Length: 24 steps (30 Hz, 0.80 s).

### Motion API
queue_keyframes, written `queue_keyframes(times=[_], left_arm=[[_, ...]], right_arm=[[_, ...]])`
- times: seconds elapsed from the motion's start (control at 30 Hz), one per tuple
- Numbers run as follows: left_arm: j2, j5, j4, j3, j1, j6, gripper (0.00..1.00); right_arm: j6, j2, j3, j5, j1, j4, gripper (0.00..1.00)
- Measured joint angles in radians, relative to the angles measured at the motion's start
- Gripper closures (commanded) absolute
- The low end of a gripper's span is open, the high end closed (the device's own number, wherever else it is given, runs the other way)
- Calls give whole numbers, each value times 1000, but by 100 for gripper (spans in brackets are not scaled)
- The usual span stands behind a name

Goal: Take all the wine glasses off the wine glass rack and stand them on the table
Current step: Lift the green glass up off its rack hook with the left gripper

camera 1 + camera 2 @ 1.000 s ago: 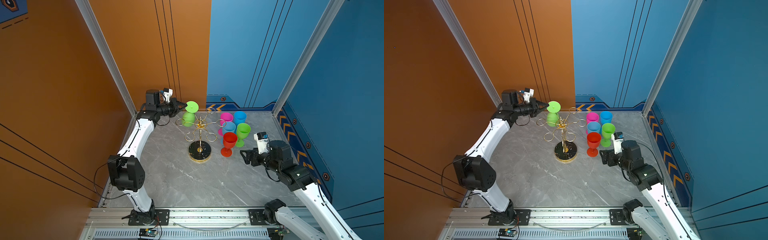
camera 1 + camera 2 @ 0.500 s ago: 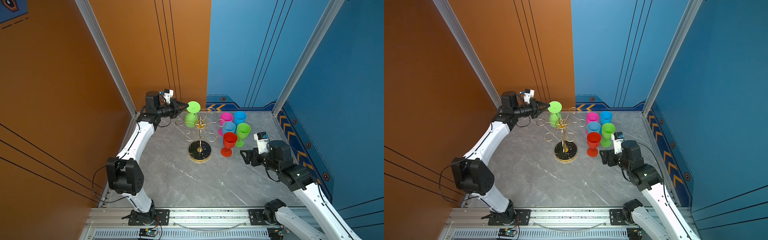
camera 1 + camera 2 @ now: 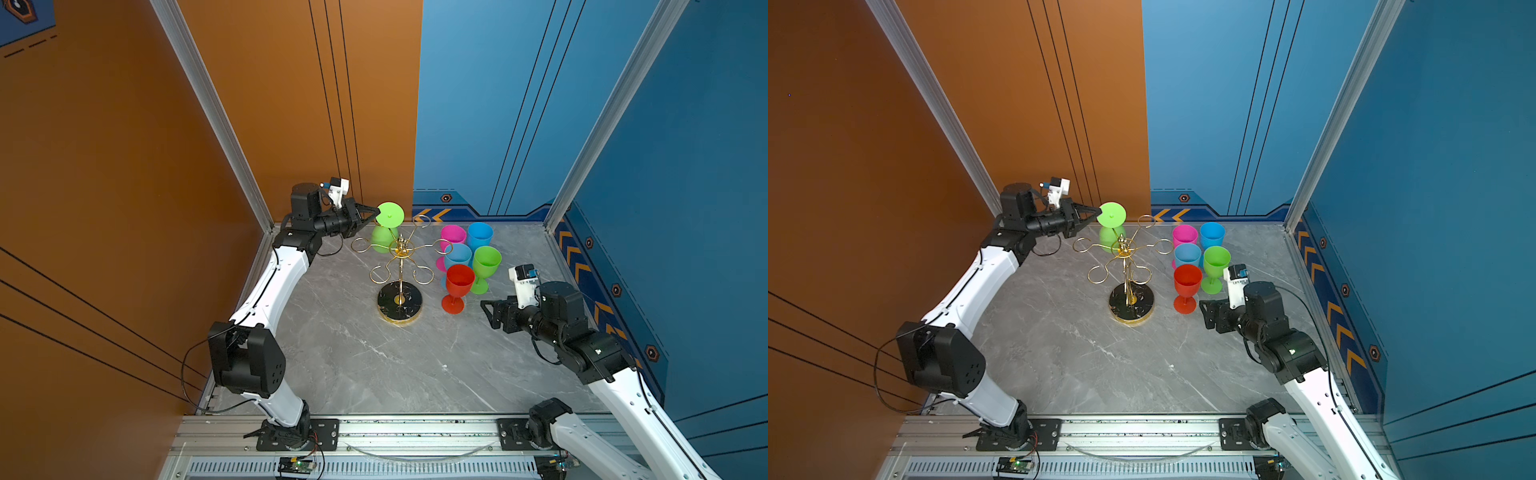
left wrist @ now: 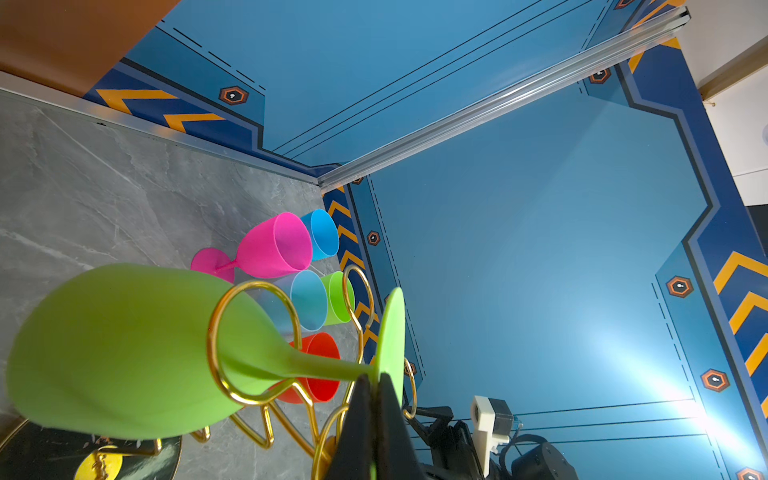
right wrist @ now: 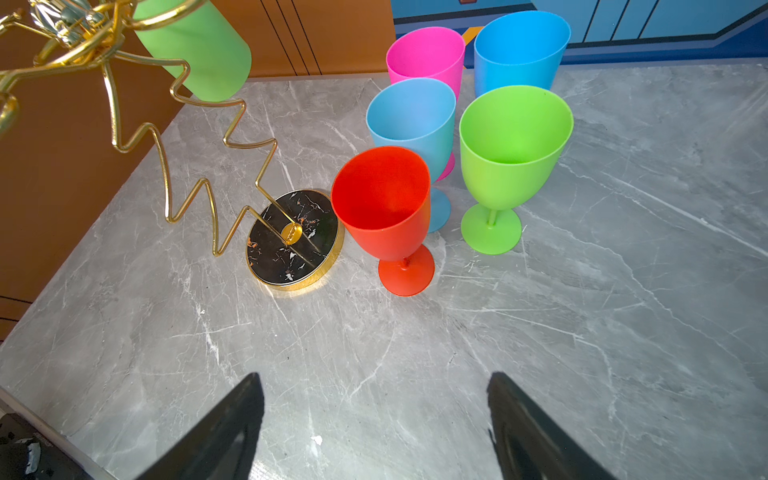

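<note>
Currently left tool (image 3: pixel 374 215) is clamping green wine glass (image 3: pixel 390 215) by foot rim; risking slip or snagging the rack (image 3: pixel 400 299) loop.

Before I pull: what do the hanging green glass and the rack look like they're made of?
Hanging green glass: probably plastic, matte, with soft even shading and no sharp glints. Rack: thin metal wire, polished gold, bright highlights along the loops. Its base: glossy black disc with pale veins and gold rim; marble or imitation, cannot tell.

Top views sit high, looking down — wrist views close-up, both w/ rack (image 5: pixel 316 216).
</note>
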Motion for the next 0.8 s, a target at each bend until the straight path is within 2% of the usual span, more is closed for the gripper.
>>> queue_keyframes(times=[0.6, 0.8], left_arm=[[47, 37, -1, 24, -23, -18, 100], [102, 59, 0, 104, -23, -34, 100]], right_arm=[[5, -19, -12, 0, -1, 0, 15], [5, -23, -13, 0, -1, 0, 14]])
